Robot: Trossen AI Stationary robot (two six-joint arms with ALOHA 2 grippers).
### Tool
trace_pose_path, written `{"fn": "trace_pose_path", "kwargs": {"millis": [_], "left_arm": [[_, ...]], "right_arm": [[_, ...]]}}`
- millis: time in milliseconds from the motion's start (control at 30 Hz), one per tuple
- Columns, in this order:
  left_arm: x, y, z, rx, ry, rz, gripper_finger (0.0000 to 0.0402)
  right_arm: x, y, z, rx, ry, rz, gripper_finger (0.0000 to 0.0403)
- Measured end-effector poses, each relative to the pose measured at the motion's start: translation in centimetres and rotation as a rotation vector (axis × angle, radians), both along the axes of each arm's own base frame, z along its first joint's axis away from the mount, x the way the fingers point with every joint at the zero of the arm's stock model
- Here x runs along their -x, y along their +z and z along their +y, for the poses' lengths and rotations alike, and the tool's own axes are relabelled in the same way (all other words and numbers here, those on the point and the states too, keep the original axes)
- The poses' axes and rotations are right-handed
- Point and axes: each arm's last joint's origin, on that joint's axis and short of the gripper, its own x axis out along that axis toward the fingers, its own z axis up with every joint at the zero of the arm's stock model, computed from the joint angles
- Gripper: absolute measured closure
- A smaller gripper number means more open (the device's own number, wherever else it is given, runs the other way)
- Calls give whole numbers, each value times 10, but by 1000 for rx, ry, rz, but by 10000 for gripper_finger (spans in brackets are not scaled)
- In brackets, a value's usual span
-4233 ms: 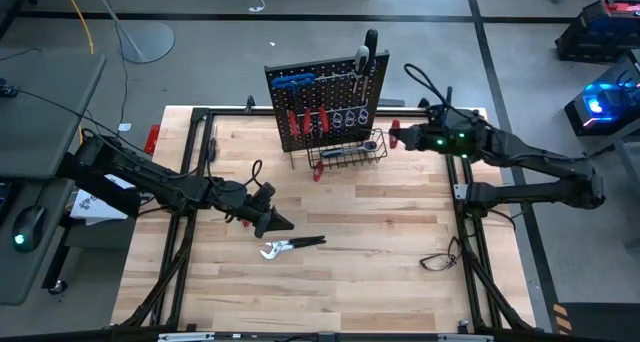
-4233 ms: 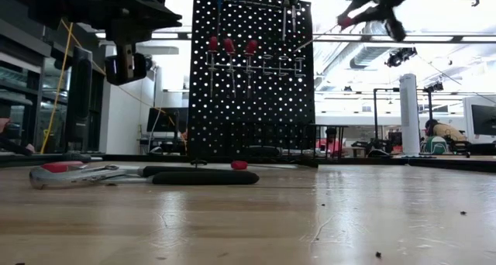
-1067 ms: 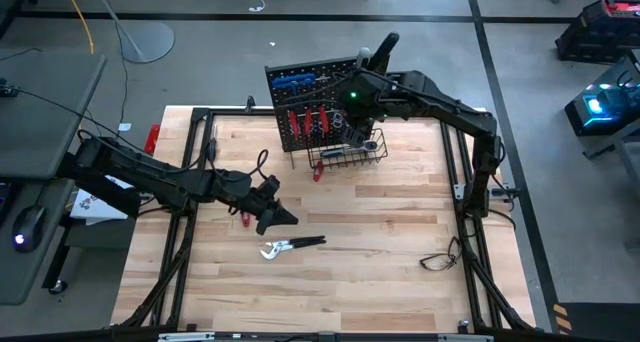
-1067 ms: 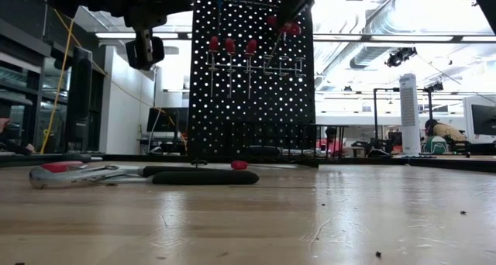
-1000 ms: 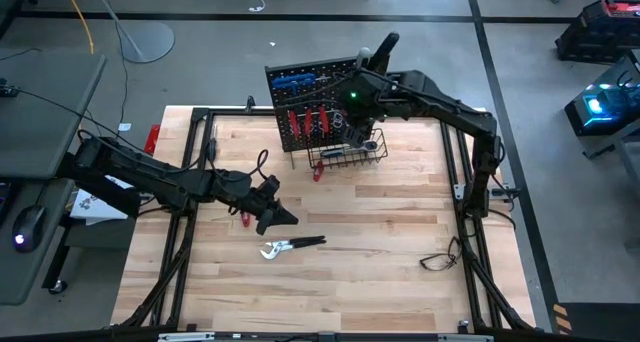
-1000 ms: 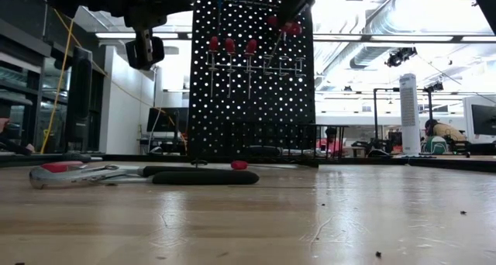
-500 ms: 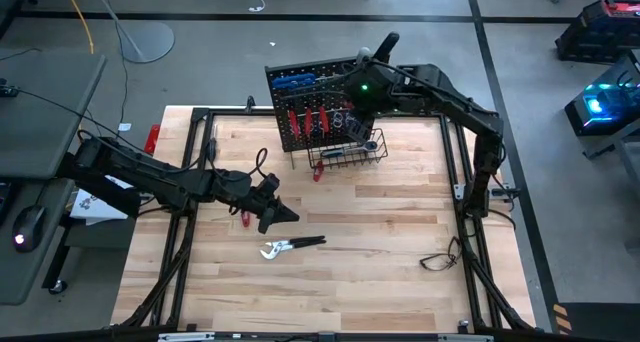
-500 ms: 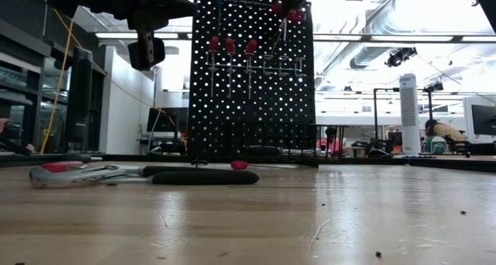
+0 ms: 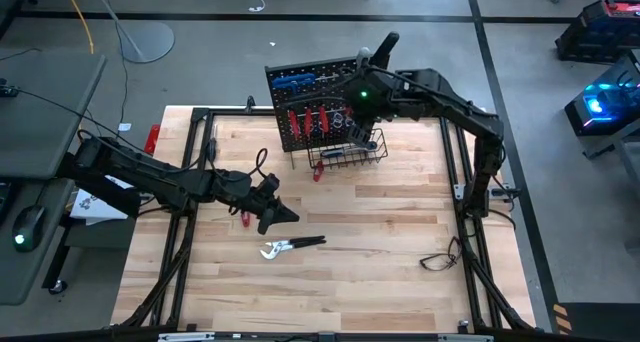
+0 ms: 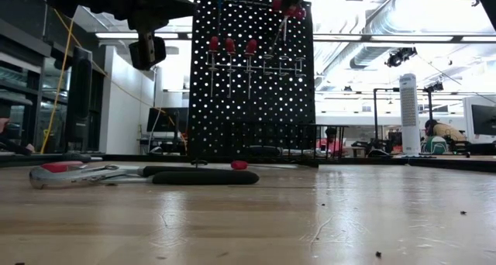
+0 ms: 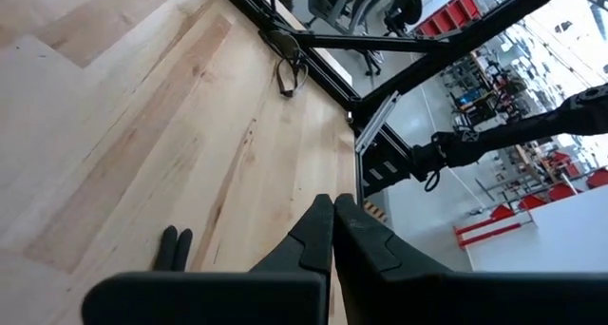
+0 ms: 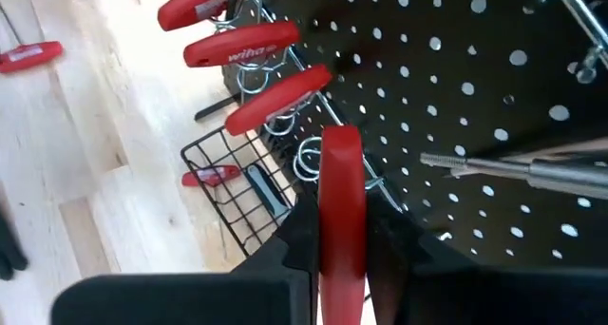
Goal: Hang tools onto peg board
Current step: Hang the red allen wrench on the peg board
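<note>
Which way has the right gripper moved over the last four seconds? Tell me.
Yes. The right gripper, shut on a red-handled screwdriver, has swung from beside the table's right rear corner leftward to the peg board, above its wire basket.

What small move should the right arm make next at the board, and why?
Probably lower the red-handled screwdriver toward a free metal ring. The right claw grips its handle in front of the peg board, beside three hung screwdrivers, not yet seated.
</note>
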Motion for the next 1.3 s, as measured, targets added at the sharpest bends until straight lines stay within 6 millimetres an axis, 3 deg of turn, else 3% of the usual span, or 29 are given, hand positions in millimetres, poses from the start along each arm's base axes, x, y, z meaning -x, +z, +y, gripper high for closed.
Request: {"fn": "trace_pose_path", "kwargs": {"millis": [300,600,933,1167,1300], "left_arm": [[0,0,0,-34,-3,-7,401],[0,-1,0,-57,-6,0,401],[0,0,2,-200,10,-37,402],[-11,32,2,-447,-5,-95,398],[-23,53,3,-647,17,-61,369]], "right_arm": [[0,0,7,76,-46,21,364],[0,1,20,39,-30,5,364],[23,12,49,-101,11,-3,364],[17,6,73,-238,104,1,364],[12,-3,83,-261,106,31,364]]}}
